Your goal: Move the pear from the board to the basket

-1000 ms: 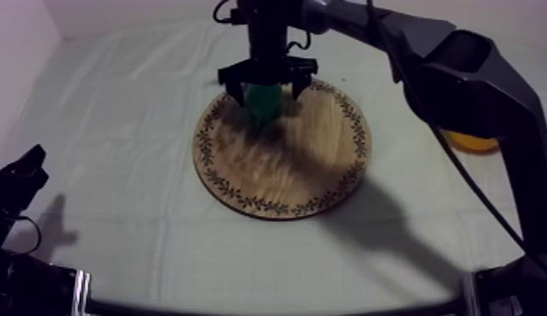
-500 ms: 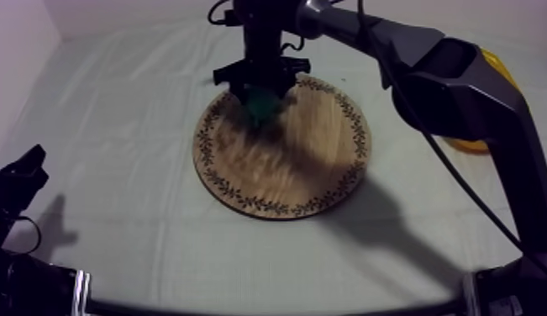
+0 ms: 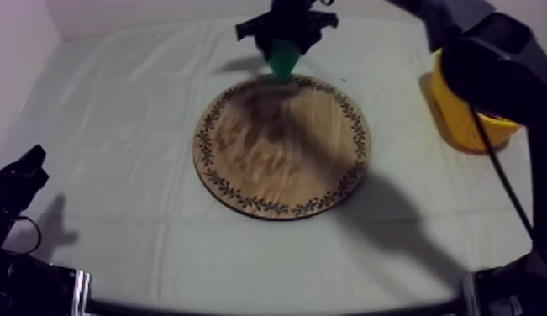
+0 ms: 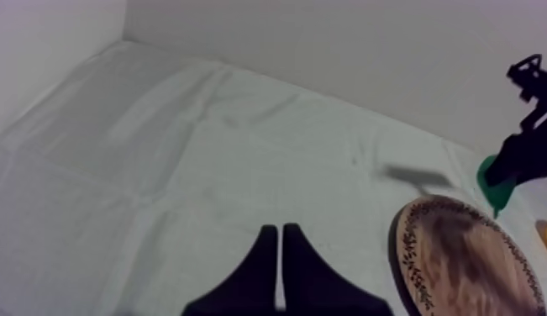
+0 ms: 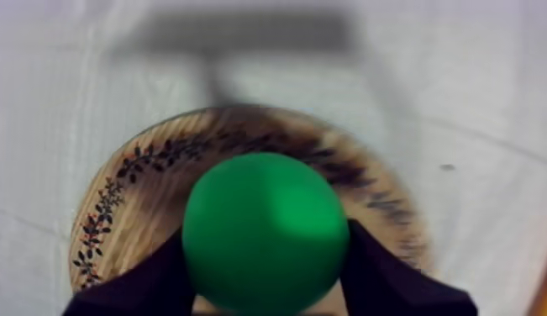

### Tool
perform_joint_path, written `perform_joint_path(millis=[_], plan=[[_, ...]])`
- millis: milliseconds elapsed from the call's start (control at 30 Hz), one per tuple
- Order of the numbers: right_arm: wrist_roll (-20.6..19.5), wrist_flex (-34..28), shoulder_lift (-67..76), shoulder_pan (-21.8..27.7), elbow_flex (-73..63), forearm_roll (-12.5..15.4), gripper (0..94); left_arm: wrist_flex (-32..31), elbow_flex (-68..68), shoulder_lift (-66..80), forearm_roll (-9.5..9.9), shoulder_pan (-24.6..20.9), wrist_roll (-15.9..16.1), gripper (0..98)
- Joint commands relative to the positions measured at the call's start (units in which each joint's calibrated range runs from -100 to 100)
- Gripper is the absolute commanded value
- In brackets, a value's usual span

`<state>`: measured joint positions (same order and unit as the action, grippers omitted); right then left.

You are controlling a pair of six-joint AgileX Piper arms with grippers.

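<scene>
Top view gave you the creased, matte cloth of the surface (image 3: 117, 126), then the round wooden board (image 3: 282, 160), flat, grained, leaf-patterned at the rim. It was bare by then: half a second earlier its load sat there, and you had since lifted it clear. The pick looked done, and the carry to the yellow basket (image 3: 461, 118) at your right remained. Your left end effector (image 4: 281, 267) lay idle, fingers together. Your right end effector (image 3: 285, 40) was clamped on the pear (image 3: 282, 60), glossy, rounded and green, above the board's far rim.
</scene>
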<state>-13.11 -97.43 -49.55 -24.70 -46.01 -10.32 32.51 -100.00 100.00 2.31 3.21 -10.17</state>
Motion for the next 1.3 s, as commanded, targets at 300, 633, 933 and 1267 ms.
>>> perform_joint_path(millis=[300, 633, 933, 1267], plan=[[7.25, 0.90, 22.81, 8.85, 14.75, -3.81, 29.0, -0.01, 0.00, 0.00, 0.01, 0.02, -0.01, 0.1], [13.07, 9.01, 39.11, 19.57, 35.72, -6.77, 30.0, -0.01, 0.00, 0.00, 0.01, 0.02, -0.01, 0.1], [15.73, 18.79, 45.78, 27.38, 56.99, -9.66, 29.3, -0.01, 0.00, 0.00, 0.01, 0.02, -0.01, 0.1], [14.98, 28.01, 44.31, 29.29, 71.69, -10.32, 31.9, -0.01, 0.00, 0.00, 0.01, 0.02, -0.01, 0.1]])
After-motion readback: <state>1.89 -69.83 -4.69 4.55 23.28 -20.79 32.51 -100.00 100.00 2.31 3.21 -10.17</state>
